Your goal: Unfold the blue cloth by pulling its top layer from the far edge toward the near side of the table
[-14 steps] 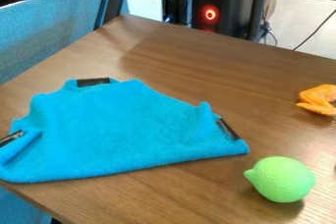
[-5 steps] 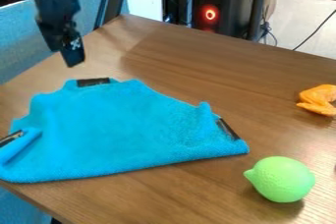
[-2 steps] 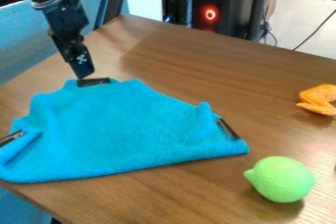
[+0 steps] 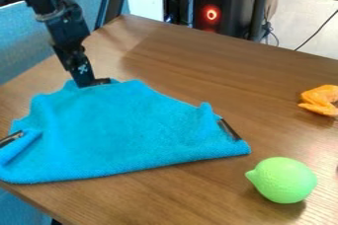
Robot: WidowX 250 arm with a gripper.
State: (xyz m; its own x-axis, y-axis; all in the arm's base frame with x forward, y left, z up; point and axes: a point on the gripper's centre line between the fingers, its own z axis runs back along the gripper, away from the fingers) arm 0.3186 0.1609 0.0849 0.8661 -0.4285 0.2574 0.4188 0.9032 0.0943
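The black gripper (image 4: 83, 84) hangs at the upper left, its tip down at the top edge of a blue cloth (image 4: 125, 130). Right beside the tip is a black clip (image 4: 101, 81) on that edge, partly covered by the gripper. The cloth lies spread on the left part of the table, with another dark clip (image 4: 228, 129) at its right corner and one more (image 4: 11, 138) at its left edge.
A green lime-like toy (image 4: 284, 180) sits at the lower right of the wooden table (image 4: 198, 66). An orange object (image 4: 320, 100) lies at the right edge. A blue partition (image 4: 39, 36) stands behind the table's left side.
The arm has come into view from the upper left, and its gripper has gone down to the cloth's top edge. The cloth and the toys have kept their places.
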